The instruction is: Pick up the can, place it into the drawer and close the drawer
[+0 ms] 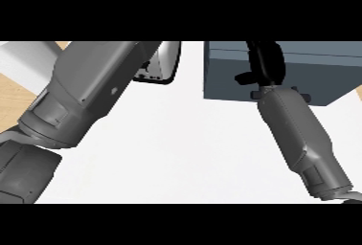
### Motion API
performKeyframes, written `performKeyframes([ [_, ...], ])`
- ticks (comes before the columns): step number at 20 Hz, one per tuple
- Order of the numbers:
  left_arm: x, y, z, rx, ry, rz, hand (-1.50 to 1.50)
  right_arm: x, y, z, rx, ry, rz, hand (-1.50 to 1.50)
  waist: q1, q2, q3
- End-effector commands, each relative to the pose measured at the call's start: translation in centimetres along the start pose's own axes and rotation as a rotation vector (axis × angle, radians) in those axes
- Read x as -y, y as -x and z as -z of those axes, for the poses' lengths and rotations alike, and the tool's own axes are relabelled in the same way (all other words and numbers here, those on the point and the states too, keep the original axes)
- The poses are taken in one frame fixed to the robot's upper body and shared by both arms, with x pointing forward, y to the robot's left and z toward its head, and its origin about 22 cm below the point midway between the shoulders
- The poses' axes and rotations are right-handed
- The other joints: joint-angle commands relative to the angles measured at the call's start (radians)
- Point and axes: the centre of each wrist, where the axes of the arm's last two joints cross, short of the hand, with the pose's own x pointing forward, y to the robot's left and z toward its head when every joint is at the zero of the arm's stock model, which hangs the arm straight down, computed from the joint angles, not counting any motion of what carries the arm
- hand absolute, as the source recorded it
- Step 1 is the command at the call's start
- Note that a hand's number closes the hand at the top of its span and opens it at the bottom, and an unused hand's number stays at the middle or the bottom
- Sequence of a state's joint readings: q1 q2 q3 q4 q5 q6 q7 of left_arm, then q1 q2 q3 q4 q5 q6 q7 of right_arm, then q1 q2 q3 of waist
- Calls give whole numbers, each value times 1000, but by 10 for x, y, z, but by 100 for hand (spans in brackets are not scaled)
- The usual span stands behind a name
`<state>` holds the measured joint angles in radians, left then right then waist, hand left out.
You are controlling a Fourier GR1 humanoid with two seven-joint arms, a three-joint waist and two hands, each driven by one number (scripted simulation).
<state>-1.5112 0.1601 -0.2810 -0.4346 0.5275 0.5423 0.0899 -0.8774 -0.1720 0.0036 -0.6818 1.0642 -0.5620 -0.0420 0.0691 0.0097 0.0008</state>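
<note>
Two grey forearms cross the white counter [184, 143]; which one is at the drawer? (Student)

The right forearm [297, 129]. It rises from the lower right corner, and its black right hand [265, 60] lies over the blue-grey drawer [318, 76] at the upper right, running up to the top edge of the view. (Instructor)

Is that hand apart, together, or clamped on something? (Student)

That cannot be told. One black digit juts out to the left above the drawer's face; the other fingers merge into a single dark shape. (Instructor)

And the can? (Student)

It shows at the top centre, just beside the upper end of the left forearm. Whether the drawer stands open or closed is unclear from this angle. (Instructor)

What of the other arm? (Student)

The left forearm [84, 95] slants from the lower left up to the top centre. Its hand is out of view beyond the top edge, so that hand's state is unknown. Just beside its upper end lies the white, black-rimmed can [168, 60], well apart from the drawer. (Instructor)
</note>
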Motion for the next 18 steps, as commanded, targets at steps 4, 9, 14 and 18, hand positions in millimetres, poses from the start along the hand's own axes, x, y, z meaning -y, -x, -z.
performKeyframes([
  [4,-23,-11,1,-5,11,0,-150,12,-10,38,-5,65,-28,-150,26,3,0],
  [9,-24,17,-8,-8,24,-1,-150,19,-7,49,-9,82,-50,-150,50,11,0],
  [14,-46,13,-8,3,19,7,-150,32,-6,62,-7,96,-7,-150,55,8,0],
  [18,-59,19,-9,-31,18,-10,-150,28,-25,65,-4,114,126,-150,50,6,1],
])
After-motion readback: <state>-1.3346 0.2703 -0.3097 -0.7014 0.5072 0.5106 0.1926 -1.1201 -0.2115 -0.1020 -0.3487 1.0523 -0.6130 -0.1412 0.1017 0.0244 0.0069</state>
